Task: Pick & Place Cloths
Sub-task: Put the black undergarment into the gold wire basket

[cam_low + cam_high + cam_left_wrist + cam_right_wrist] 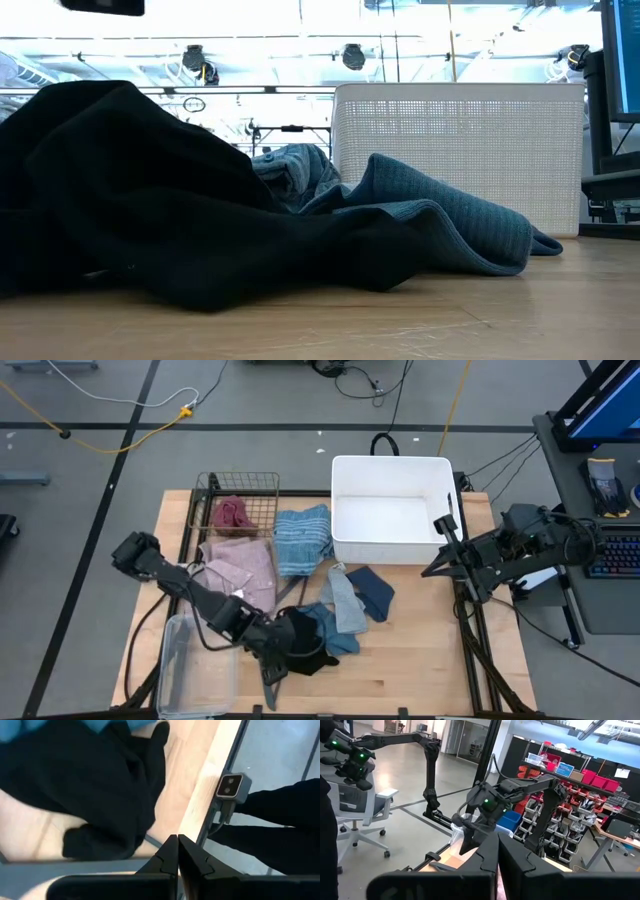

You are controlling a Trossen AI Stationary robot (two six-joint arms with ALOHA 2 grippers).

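Observation:
The cloths lie mid-table. A black cloth (300, 642) (130, 200) sits near the front edge, with a teal piece (338, 630) (440, 215) beside it. Farther back lie a grey-blue piece (345, 600), a navy piece (374, 592), a pink checked shirt (240, 568) and a blue striped towel (302, 538). A maroon cloth (232, 513) lies in the wire basket (265, 482). My left gripper (270, 682) (176, 840) is shut, slanting down over bare wood beside the black cloth (85, 785). My right gripper (432, 568) (496, 840) is shut, raised beside the white bin (390, 508).
The white bin (460, 150) stands at the far right. A clear plastic container (195, 665) sits at the near left corner. A small camera (230, 787) is fixed at the table's front edge. Dark frame rails run along the table's sides.

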